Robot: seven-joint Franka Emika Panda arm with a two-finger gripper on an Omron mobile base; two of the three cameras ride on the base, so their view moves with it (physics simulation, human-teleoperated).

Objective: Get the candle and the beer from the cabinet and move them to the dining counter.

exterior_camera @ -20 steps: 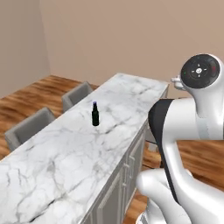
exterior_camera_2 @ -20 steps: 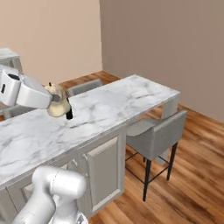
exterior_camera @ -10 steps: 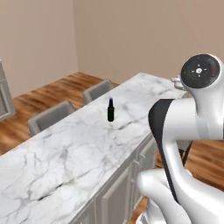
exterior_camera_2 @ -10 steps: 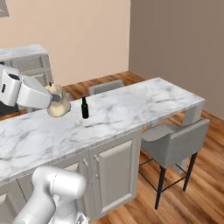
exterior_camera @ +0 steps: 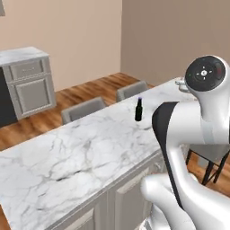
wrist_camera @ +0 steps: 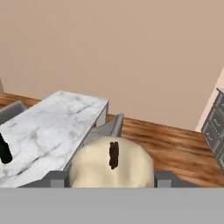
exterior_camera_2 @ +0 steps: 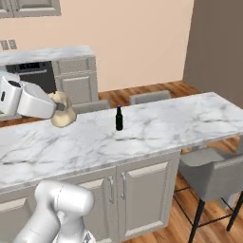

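Stretching across both base views, one dining counter (exterior_camera_2: 156,124) with a white veined marble top is the biggest thing here, with three grey chairs around it: two behind (exterior_camera_2: 149,97), one in front (exterior_camera_2: 213,171). One beer (exterior_camera_2: 119,118) stands upright on the marble, apart from the arm. One candle (exterior_camera_2: 63,114) (cream, lumpy, with a dark wick in the hand view) sits clamped between the fingers of the gripper (exterior_camera_2: 60,110). The white forearm reaches level from the left, holding it above the counter's near edge.
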